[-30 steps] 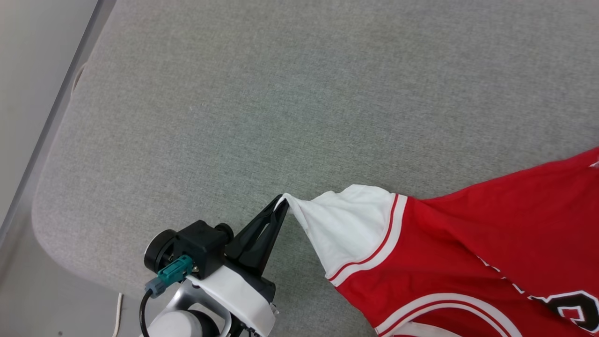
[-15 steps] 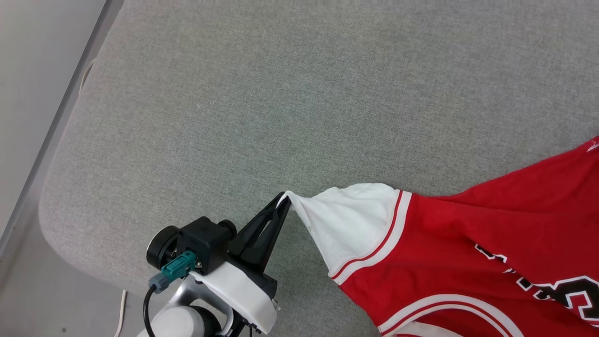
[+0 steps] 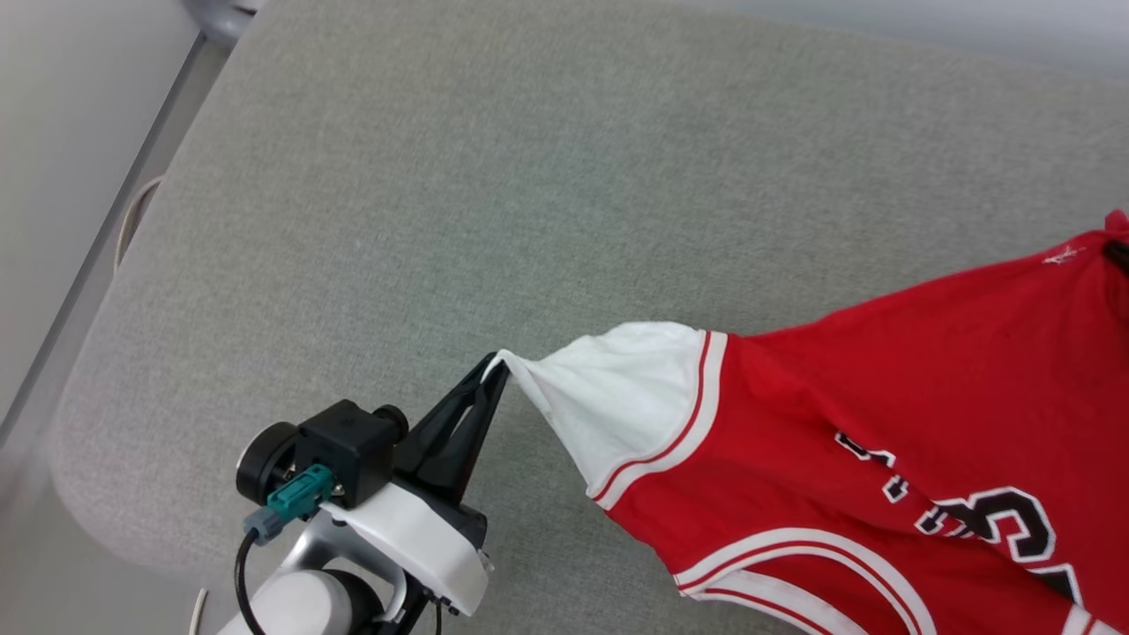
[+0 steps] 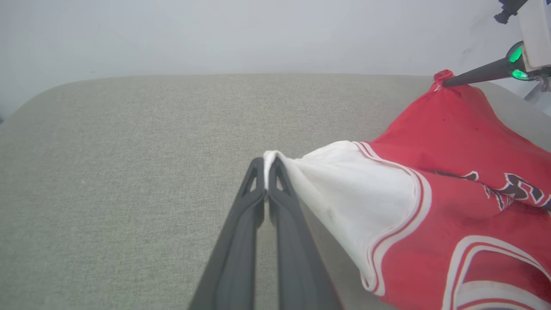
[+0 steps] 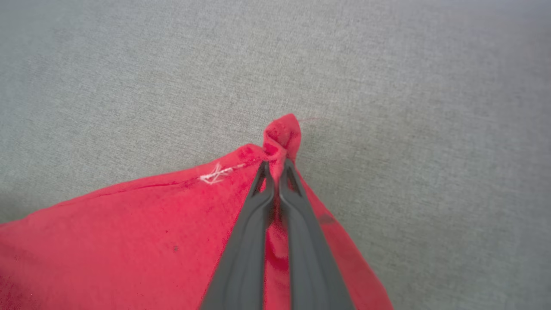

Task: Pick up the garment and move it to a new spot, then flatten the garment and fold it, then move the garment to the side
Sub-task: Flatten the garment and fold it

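Red garment [image 3: 882,397], left fingers [image 4: 247,224] pinching sleeve [image 3: 617,406], right fingers [image 5: 254,224] perhaps hem [image 5: 282,133]

Left arm: two long dark-grey fingers [image 4: 243,241], slotted at the tips. Wrist has black camera block [image 3: 348,450], teal connector [image 3: 298,496] with black cable [image 3: 237,573], white shell [image 3: 414,542]. Right arm: glowing green light [image 4: 515,56] on white housing [image 4: 533,34].

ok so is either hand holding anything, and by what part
Both hold the shirt: the left hand pinches the tip of the white sleeve, the right hand a bunched red corner.
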Tool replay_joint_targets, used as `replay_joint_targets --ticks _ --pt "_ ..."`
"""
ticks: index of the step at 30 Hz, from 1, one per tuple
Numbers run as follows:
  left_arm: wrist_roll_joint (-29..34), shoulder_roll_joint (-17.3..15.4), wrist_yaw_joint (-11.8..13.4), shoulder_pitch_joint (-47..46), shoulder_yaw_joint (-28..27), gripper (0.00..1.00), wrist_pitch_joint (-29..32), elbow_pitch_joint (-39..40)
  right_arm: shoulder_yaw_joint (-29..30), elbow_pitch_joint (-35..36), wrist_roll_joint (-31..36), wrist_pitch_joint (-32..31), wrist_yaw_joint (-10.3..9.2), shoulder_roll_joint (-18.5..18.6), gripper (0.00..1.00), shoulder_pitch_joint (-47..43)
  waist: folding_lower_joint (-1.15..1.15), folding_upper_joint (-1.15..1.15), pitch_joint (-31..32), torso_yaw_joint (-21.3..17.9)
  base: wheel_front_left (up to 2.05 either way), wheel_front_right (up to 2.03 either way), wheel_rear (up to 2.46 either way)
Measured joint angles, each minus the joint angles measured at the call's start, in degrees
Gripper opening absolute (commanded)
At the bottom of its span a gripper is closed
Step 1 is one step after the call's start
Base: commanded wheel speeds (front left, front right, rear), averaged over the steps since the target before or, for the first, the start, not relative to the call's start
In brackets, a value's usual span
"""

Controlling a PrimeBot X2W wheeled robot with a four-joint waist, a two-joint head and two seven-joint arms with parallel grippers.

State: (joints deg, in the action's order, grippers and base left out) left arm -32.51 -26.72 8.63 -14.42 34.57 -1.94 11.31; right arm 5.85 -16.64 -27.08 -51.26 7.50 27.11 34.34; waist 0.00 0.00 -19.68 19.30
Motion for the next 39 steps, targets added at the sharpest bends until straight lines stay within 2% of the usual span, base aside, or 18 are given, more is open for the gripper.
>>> replay_joint_targets --ticks 9,19,31,39 --pt "-0.44 -2.86 1.62 1.11 -2.19 0.00 0.89 3.00 -0.18 1.46 -4.00 5.84 0.01 -0.35 0.00 0.45 0.00 0.00 6.56 -4.28 0.00 0.00 0.00" --pt "-0.40 -6.71 4.07 -2.77 -8.61 0.00 1.37 7.35 1.62 8.49 -6.55 7.37 0.01 -0.59 0.00 0.99 -0.01 0.00 12.53 -9.78 0.00 0.00 0.00" --pt "-0.60 -9.59 6.55 -10.90 -16.97 0.00 1.75 12.14 3.78 20.03 -6.81 6.04 0.01 -5.01 0.00 1.14 -0.01 0.00 15.97 -16.27 0.00 0.00 0.00" --pt "-0.29 -11.60 7.19 -18.05 -21.01 0.00 2.30 13.96 7.60 25.66 -6.41 5.36 0.03 -8.38 0.00 1.42 -0.01 0.00 14.85 -18.44 0.00 0.00 0.00"
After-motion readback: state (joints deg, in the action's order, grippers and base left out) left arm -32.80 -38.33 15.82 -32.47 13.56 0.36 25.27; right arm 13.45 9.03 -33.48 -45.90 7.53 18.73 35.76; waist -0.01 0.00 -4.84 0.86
